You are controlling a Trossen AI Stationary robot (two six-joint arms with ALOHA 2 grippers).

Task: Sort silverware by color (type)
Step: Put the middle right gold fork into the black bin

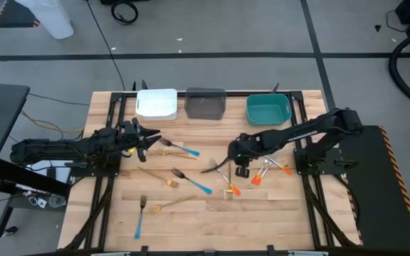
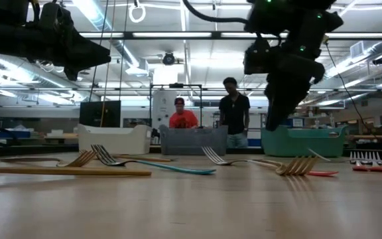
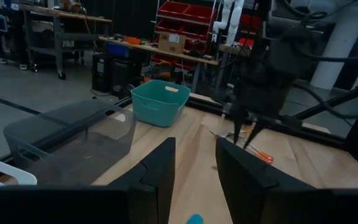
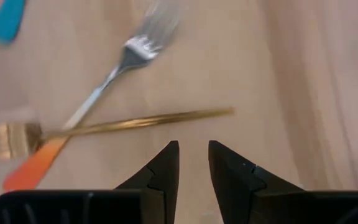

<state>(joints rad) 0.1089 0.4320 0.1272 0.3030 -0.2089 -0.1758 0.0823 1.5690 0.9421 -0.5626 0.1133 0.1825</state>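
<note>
Left gripper (image 1: 150, 137) is parked over the table's (image 1: 262, 213) left side toward the far edge, just short of the white bin (image 1: 156, 104). Fingers are parted, nothing held. A blue-handled fork (image 1: 181, 148) and a gold piece (image 1: 168, 152) lie right beside its tips.

More silverware is spread toward the near-left corner: a gold utensil (image 1: 156, 175), a second blue-handled fork (image 1: 191, 180), a third blue-handled fork (image 1: 141, 216), a gold fork (image 1: 171, 205).

Right gripper (image 1: 235, 151) is over the table's middle, fingers slightly apart, nothing gripped. In the right wrist view a gold fork (image 4: 135, 122) lies just ahead of the fingertips (image 4: 166, 152), its long axis roughly along the finger line, so the jaws would have to turn to straddle it. An orange-handled fork (image 4: 92, 99) crosses that gold one at an angle; the crossing looks like the likely snag on a pick. The right arm is judged much the nearer to this pair.

Further orange-handled pieces (image 1: 269, 169) lie toward the right edge.

Bins along the far edge: white, grey bin (image 1: 205, 104), teal bin (image 1: 269, 109). No silverware can be seen in any of them, so sorting is judged barely begun.
</note>
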